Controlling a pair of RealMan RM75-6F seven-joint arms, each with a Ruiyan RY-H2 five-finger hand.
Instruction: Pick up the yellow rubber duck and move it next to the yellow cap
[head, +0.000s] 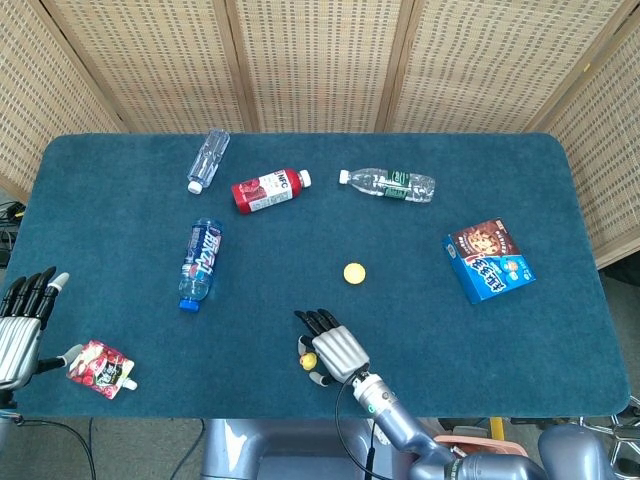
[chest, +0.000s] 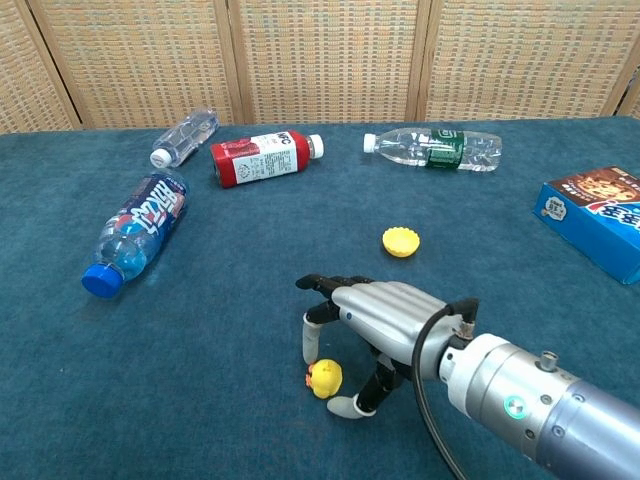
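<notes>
right hand (chest: 378, 322) fingers curled round yellow rubber duck (chest: 324, 379) (contact unclear), yellow cap (chest: 400, 241) well apart beyond it

The head view looks steeply down on the whole blue carpeted table (head: 520, 370); the chest view sits low and close, sharing its middle.
</notes>
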